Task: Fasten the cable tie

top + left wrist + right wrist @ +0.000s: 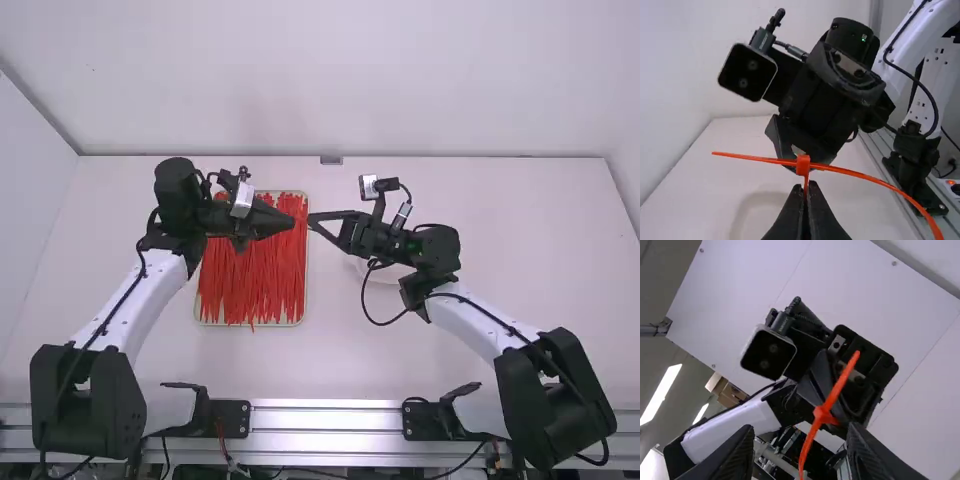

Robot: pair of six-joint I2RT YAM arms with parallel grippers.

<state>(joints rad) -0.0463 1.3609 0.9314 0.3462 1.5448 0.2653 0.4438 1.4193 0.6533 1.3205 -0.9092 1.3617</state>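
One cable tie (pixel 803 164) hangs over the desk (pixel 520 220). Our left tool (pixel 805 192) pinches it just below its head, and our right tool (pixel 801 435) gapes around it. Threading looks done; cinching remains.

Left gripper (pixel 290 222) and right gripper (pixel 315 218) nearly touch; room seems open over table (pixel 520 230).

Tray (pixel 302 312) on table (pixel 520 230), left of centre; cable tie (pixel 802 164) over tray's far right corner.
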